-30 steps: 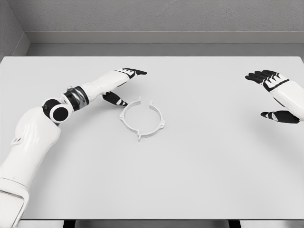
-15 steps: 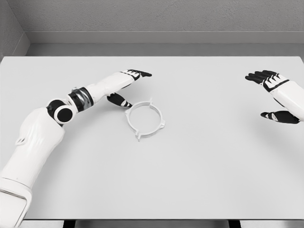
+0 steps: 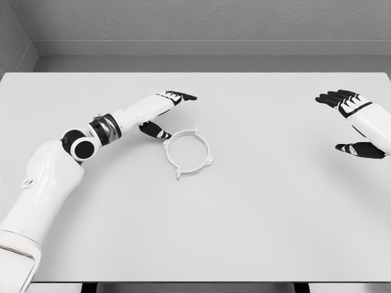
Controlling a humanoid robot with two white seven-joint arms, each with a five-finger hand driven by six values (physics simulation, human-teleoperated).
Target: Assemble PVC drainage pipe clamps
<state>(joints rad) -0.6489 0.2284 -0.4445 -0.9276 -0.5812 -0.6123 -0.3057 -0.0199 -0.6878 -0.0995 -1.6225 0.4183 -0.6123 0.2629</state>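
White table [image 3: 256, 213]: clamp ring [image 3: 188, 152] flat, round.

One white plastic ring-shaped pipe clamp [image 3: 187, 152] (closed into a circle, with small tabs at its rim) lies on one pale grey table [image 3: 244, 213], with two white five-finger hands above it.

The right arm [image 3: 374, 125] is cut off by the picture's right edge; only the right hand [image 3: 349, 122] and wrist show.
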